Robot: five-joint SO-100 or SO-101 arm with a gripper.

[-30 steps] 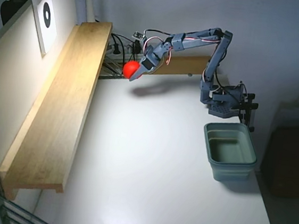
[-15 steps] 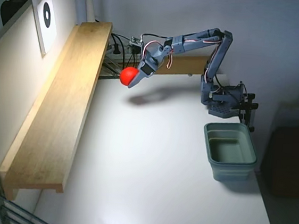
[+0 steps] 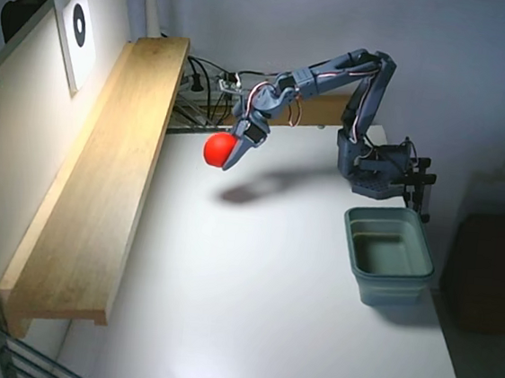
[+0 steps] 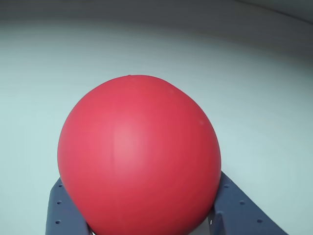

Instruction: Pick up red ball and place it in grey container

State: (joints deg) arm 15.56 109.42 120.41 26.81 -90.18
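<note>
Red ball (image 4: 139,156) pinched in pincer (image 4: 142,215) up close; grey container (image 3: 388,255) only in fixed view, well apart.

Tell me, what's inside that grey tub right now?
Nothing that shows: the grey tub looks empty, its bare floor visible in the fixed view. The near wall hides a strip of floor. The red ball hangs in the jaws above the table.

In the wrist view the red ball (image 4: 139,156) fills the lower centre of the frame and runs off the bottom edge, hiding most of the jaws, whose tips cannot be seen; in the fixed view the ball (image 3: 218,147) is partly covered by the jaws; the wooden shelf (image 3: 87,217) hides the tabletop's (image 3: 257,316) left edge.
</note>
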